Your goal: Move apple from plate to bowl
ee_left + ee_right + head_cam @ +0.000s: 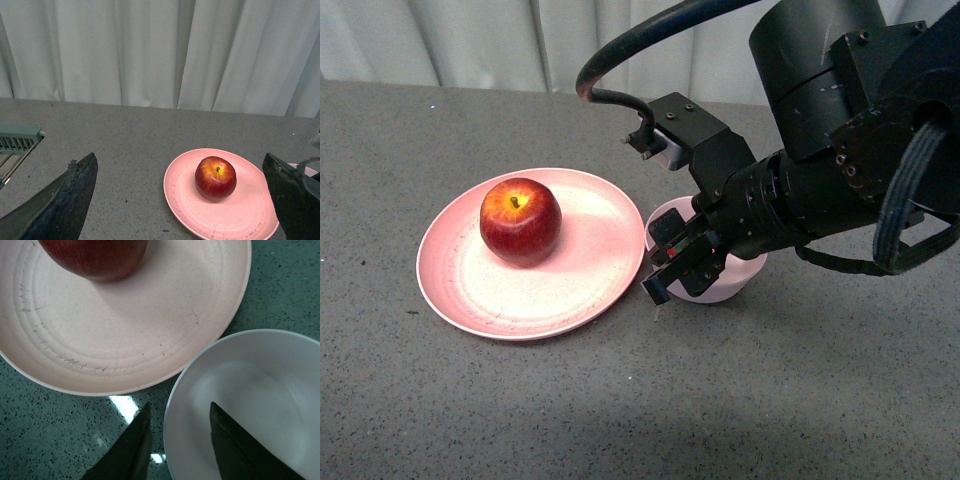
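- The apple [520, 220] sat stem up on the plate [570, 300], left of the plate's middle in the front view.
- The bowl [742, 284] stood just right of the plate's rim; we could not tell whether they touched.
- The right gripper [667, 272] hung over the bowl's plate-side rim, jaws parted by a narrow gap and holding nothing. One finger [130, 450] showed over the table [770, 400], the other over the bowl's whitish inside.
- The left gripper [180, 159] was well apart from the plate, jaws spread wide and empty.
- The table was grey and speckled, with a pale curtain [150, 50] behind.
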Robot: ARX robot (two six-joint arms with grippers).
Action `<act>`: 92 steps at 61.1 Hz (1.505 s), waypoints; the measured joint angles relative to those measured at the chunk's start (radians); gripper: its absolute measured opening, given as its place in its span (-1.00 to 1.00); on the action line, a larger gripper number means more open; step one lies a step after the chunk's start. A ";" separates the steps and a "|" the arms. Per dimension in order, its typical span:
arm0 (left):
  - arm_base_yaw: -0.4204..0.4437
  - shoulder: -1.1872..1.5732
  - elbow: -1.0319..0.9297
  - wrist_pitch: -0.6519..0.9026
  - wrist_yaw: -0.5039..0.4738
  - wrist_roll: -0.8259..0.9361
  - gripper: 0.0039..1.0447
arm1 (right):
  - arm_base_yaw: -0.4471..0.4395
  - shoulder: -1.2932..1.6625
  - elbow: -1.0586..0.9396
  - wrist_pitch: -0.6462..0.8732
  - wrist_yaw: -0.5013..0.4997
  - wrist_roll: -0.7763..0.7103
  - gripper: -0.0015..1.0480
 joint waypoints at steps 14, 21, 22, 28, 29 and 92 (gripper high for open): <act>0.000 0.000 0.000 0.000 0.000 0.000 0.88 | -0.036 -0.152 -0.166 0.261 0.063 0.061 0.48; 0.000 0.000 0.000 0.000 0.000 0.000 0.88 | -0.111 -0.294 -0.329 0.508 0.206 0.162 0.83; 0.000 0.000 0.000 0.000 0.000 0.000 0.88 | -0.127 -0.325 -0.361 0.536 0.226 0.172 0.80; 0.000 0.000 0.000 0.000 0.000 0.000 0.88 | -0.193 -0.450 -0.524 0.671 0.262 0.230 0.76; 0.000 0.000 0.000 0.000 0.000 0.000 0.88 | -0.203 -0.460 -0.582 0.792 0.367 0.242 0.67; 0.000 0.000 0.000 0.000 0.000 0.000 0.88 | -0.443 -1.404 -1.021 0.483 0.348 0.277 -0.98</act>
